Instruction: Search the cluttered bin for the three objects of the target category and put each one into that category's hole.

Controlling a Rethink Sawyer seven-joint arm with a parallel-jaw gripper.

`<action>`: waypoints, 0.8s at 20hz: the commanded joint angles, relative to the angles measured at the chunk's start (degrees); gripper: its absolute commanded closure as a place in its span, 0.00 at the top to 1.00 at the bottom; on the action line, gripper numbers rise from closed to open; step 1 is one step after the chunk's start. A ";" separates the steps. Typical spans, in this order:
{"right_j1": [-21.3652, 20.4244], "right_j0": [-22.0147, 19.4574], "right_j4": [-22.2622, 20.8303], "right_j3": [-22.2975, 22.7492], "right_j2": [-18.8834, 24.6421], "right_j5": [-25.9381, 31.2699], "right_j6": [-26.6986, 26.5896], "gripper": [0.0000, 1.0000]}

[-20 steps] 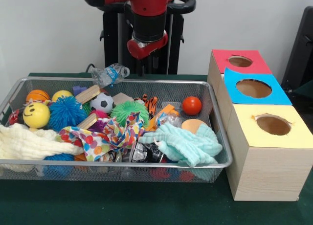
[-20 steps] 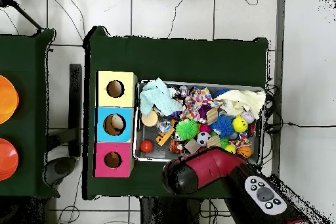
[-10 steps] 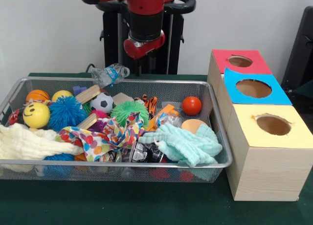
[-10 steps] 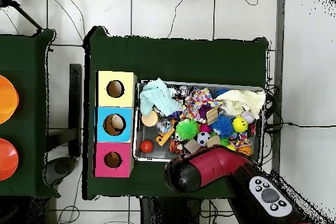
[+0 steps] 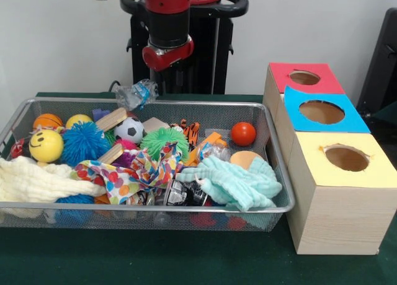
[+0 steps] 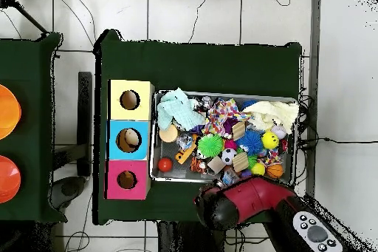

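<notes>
Nearest in the front view, the green-covered surface (image 5: 155, 260) carries a wire mesh bin (image 5: 149, 208) and, just beside it on the right, a row of three wooden boxes. The yellow-topped box (image 5: 342, 198) stands closest, its hole open at the top; the blue-topped box (image 5: 322, 113) sits behind it and the red-topped box (image 5: 304, 78) farthest back.

Along the bin's near side lie a cream cloth (image 5: 37, 181), a confetti-patterned cloth (image 5: 133, 171) and a mint cloth (image 5: 239, 183). Behind them sit a yellow smiley ball (image 5: 46, 145), a blue spiky ball (image 5: 85, 142), a green spiky ball (image 5: 164, 140), a small soccer ball (image 5: 129, 130) and a red ball (image 5: 243, 134). A crumpled plastic bottle (image 5: 138, 94) rests on the far rim.

Beyond the rim, the red arm (image 5: 164, 31) hangs above the bottle; the fingers are open.
</notes>
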 commanded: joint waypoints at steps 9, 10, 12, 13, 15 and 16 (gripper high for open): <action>0.81 4.69 -11.57 3.22 -4.28 -11.11 4.82 1.00; 0.78 5.37 -11.71 3.12 -4.78 -11.34 5.26 1.00; 1.84 7.56 -13.56 2.33 -7.19 -13.37 7.32 1.00; 2.38 8.39 -14.54 2.16 -8.50 -14.85 8.21 1.00; 3.32 9.62 -17.10 2.09 -11.23 -17.80 9.32 1.00; 3.69 9.55 -18.24 2.19 -12.44 -19.22 9.25 1.00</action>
